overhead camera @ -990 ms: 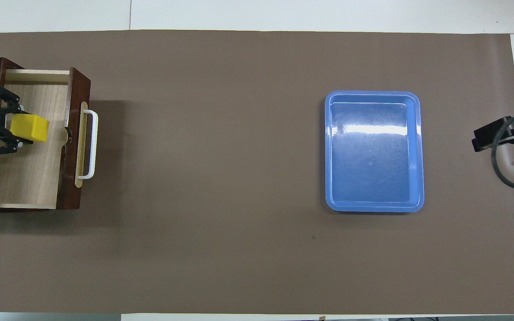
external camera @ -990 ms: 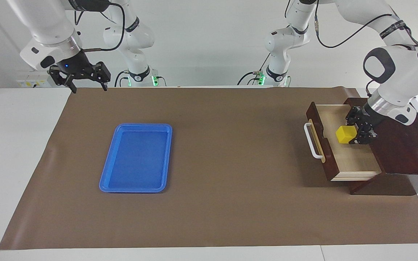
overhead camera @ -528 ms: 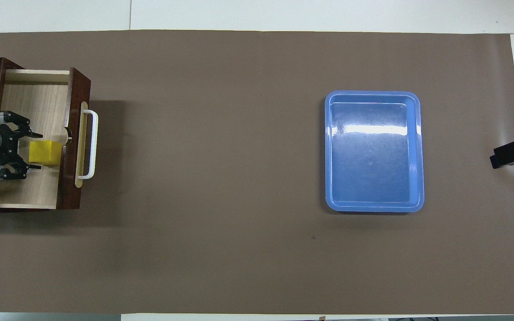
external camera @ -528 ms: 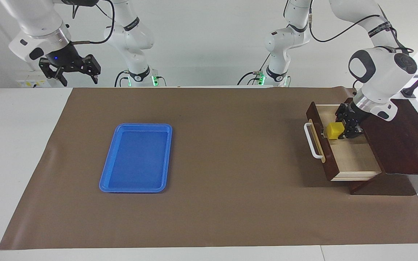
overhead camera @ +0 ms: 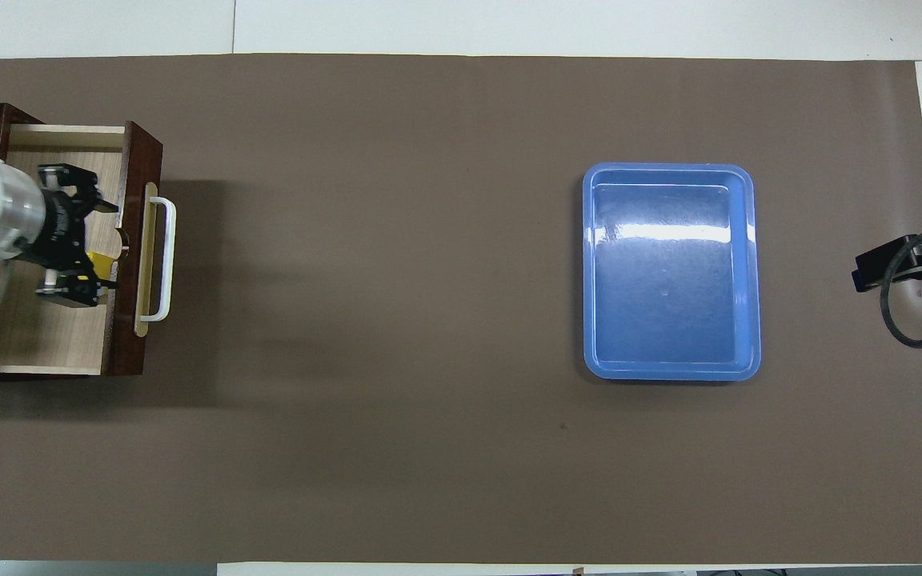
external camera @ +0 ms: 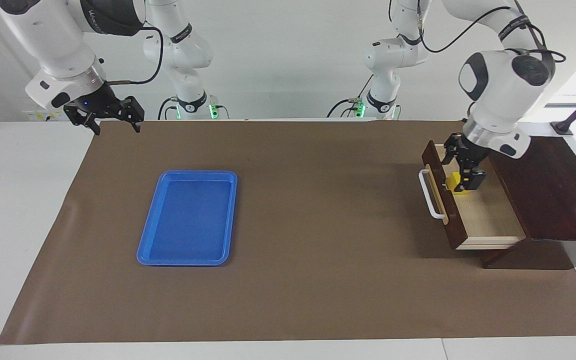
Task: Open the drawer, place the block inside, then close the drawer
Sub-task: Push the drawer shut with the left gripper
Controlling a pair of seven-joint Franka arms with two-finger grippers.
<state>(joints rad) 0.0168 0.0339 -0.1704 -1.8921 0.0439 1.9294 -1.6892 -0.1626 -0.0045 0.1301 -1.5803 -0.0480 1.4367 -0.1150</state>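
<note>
At the left arm's end of the desk (external camera: 28,210) I see the drawer (external camera: 483,220) pulled out of its dark wooden box (external camera: 548,190), its pale wood floor showing and the white handle (external camera: 430,195) facing the middle of the brown mat (external camera: 318,250). The block (external camera: 453,181) sits on the drawer floor, close against the inside of the drawer front, about level with the handle's middle; in my overhead view only a sliver of yellow (overhead camera: 98,261) shows under the gripper. My left gripper (external camera: 460,170) hangs over the drawer right above the block, pointing down, with its fingers spread apart on either side of the cube and not pinching it. From the overhead camera the same gripper (overhead camera: 81,248) covers most of the block, so I cannot tell from there whether a finger touches it; the facing view shows one finger just beside the block's side toward the box.

My right arm waits. Its gripper (external camera: 113,120) is up in the air over the middle of the mat's edge at the right arm's end, fingers open and holding nothing; overhead, only part of it (overhead camera: 901,260) shows at the frame's edge. A blue tray (external camera: 188,217) lies flat on the mat toward the right arm's end, well apart from the drawer.
</note>
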